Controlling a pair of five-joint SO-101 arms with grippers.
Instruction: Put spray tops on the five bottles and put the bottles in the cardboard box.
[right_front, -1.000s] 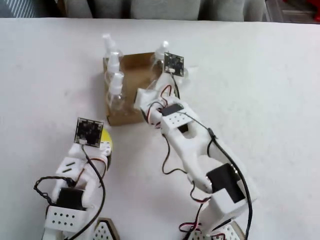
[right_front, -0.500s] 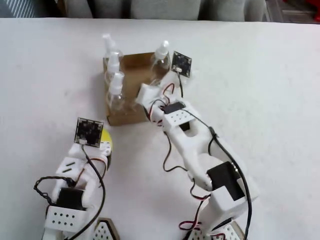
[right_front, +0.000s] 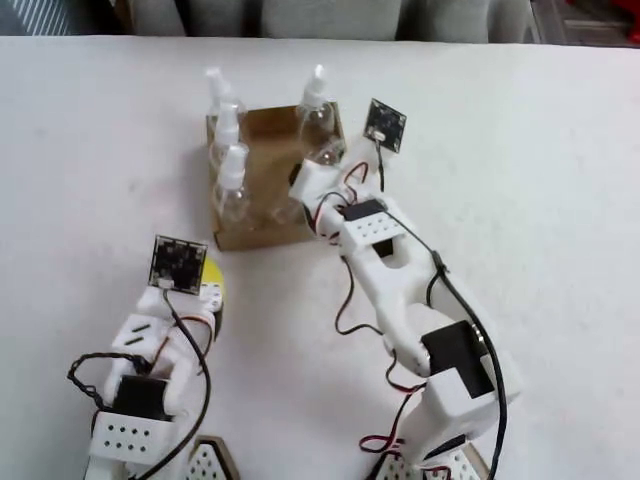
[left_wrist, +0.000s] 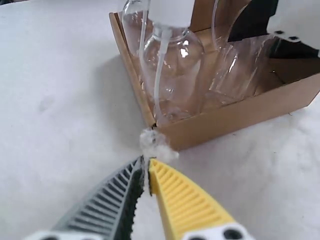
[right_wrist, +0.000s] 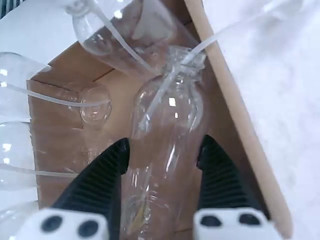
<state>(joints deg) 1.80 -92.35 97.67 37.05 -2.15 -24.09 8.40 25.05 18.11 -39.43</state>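
At the left, the left gripper (left_wrist: 146, 167), one ribbed finger grey and one yellow, sits low over the white worktop (right_front: 520, 200) with its fingers closed together on nothing. Its tip is just short of the near corner of the brown cardboard box (right_front: 265, 145), where a small tuft of white fluff (left_wrist: 152, 142) lies. Inside the box, three clear plastic bottles (right_front: 228, 130) with white spray tops (right_front: 213, 78) stand in a row along the left wall, and a fourth bottle (right_front: 315, 120) stands at the back right. The right gripper (right_wrist: 165, 144) is clamped on a further clear bottle (right_wrist: 165, 120) inside the box, just beside the right wall. This looks like the placing of the last bottle. It wants lowering until the base sits flat, then a small opening of the fingers and a straight lift, so no neighbouring top is snagged. Count: two arms, one box, four spray tops plain from above, and five bottles as I make it, though the clamped one lies largely beneath the arm from above, so that count is less sure.
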